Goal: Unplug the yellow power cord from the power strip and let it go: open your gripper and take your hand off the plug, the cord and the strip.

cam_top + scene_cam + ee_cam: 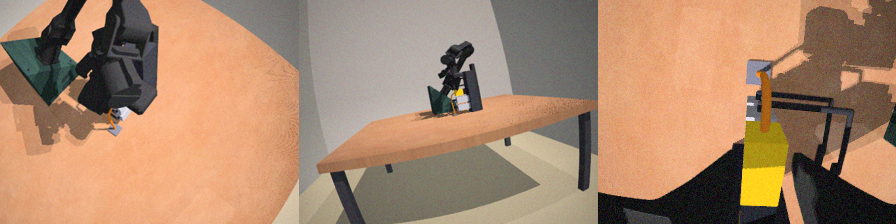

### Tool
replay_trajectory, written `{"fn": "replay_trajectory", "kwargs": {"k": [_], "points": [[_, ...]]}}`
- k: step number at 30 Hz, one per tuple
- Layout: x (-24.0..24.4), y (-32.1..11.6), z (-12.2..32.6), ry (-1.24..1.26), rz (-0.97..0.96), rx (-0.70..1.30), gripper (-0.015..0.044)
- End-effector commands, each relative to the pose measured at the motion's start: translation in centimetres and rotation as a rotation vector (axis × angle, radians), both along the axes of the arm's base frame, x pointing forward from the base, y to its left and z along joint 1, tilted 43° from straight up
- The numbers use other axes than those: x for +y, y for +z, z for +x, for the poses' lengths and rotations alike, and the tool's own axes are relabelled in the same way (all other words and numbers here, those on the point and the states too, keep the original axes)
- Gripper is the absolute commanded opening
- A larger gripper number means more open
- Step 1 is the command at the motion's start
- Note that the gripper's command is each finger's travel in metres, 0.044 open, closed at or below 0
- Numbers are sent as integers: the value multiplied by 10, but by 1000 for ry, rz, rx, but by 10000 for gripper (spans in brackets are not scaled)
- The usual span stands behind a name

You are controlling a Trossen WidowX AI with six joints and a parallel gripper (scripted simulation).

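The yellow plug (459, 93) (760, 185) sits at the top of the light grey blocks of the power strip (464, 106), against a tall dark block. The orange-yellow cord (110, 116) (452, 100) (766, 100) arcs from the plug down to a small grey square (115, 130) (753, 72) on the table. My gripper (120, 112) (457, 89) (764, 157) is part open, fingers either side of the plug. In the wrist view a gap shows at the right finger; the left finger looks very near the plug. In the top view the gripper hides the plug.
The tall dark block (151, 64) (473, 91) stands right beside the gripper. Thin black bars (798, 106) stick out beside the cord. A green panel (24, 61) (435, 101) stands near the arm's base on the wooden table (193, 145) (412, 138).
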State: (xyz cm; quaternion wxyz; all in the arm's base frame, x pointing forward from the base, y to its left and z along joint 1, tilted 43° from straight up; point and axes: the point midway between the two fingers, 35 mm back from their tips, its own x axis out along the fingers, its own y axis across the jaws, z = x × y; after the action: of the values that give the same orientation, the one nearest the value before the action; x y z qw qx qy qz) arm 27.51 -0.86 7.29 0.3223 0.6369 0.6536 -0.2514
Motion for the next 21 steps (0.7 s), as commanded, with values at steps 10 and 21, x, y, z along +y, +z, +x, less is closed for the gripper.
{"fn": "replay_trajectory", "kwargs": {"k": [10,21], "points": [[5,-4,0,2,0,-1,48],[3,-6,1,1,0,-1,0]]}}
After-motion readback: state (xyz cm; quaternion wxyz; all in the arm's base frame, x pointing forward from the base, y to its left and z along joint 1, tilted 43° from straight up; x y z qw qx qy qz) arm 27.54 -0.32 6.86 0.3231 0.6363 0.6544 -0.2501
